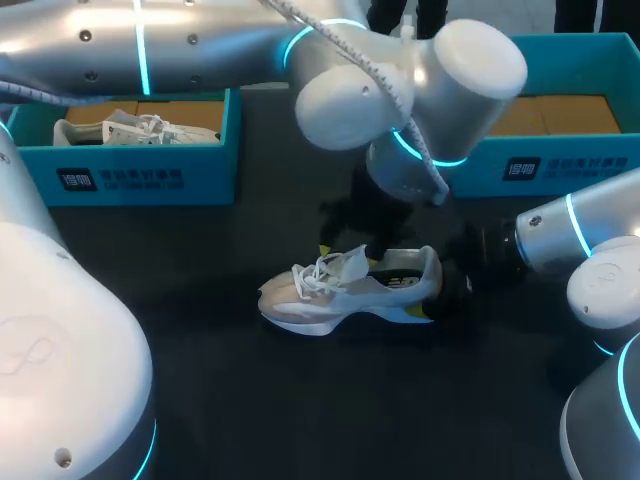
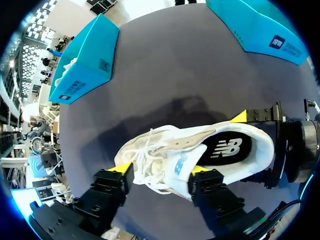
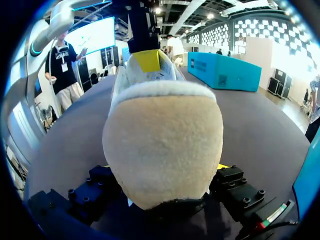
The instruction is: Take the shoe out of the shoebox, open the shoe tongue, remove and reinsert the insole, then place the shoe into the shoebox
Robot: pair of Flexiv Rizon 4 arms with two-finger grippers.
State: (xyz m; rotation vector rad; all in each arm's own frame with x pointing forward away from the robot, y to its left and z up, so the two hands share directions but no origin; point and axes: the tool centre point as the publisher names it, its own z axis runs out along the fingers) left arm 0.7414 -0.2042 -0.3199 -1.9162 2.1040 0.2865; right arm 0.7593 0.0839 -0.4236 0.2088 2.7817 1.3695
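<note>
Shoe out of its box, upright on its sole in the middle of the dark surface, toe toward my left.

Nearest, at the heel: right pincer clamped on the heel cup from both sides, serving as the anchor. Keep that hold firm and level. No lifting or twisting, or risk skating the sole.

Next along: left pincer down over the laces and tongue. Gripping or merely straddling, cannot tell. Tongue standing up behind the laces, black insole exposed and seemingly seated in place.

Judged step: finishing the tongue opening ahead of the insole pull. Draw the tongue toward the toe rather than upward, working against the right-hand hold. Avoid snagging the loose lace loops. Leave the mouth wide enough to reach the insole's heel edge.

Farther back: blue shoebox at the far right, seemingly empty, well apart from the shoe. Another blue box at the far left with a second shoe inside.
</note>
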